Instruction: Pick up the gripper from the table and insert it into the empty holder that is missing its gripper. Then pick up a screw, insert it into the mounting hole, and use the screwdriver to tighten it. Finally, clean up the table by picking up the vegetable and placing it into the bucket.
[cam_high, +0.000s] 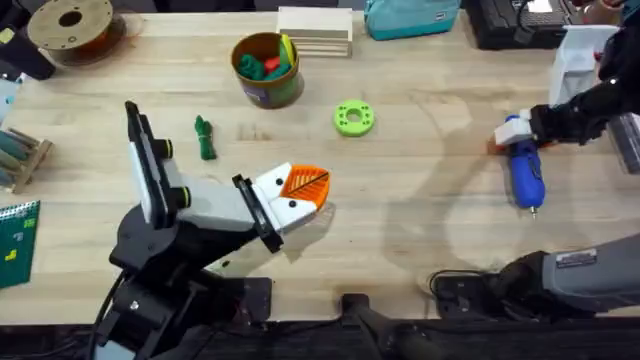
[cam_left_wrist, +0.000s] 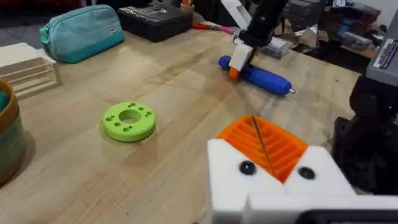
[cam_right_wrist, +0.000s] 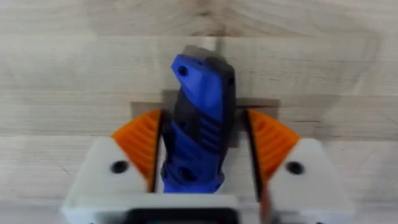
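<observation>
Two orange pads of the right gripper (cam_right_wrist: 202, 158) stand open around the blue screwdriver (cam_high: 524, 172) at its butt end, its body lying on the table (cam_high: 420, 190), tip pointing away. Left gripper (cam_high: 300, 190) sits well apart, pads pressed together; vegetable (cam_high: 204, 137) just beyond it, bucket (cam_high: 266, 70) farther off

A flat bright green ring (cam_high: 353, 118) lies near mid-counter; a teal zip pouch (cam_high: 410, 17) sits at the far edge beside stacked pale wooden boards (cam_high: 315, 30); a brown filament spool (cam_high: 72, 27) occupies the far left corner; a dark case (cam_left_wrist: 155, 18), perhaps a toolbox, lies beyond the pouch.
</observation>
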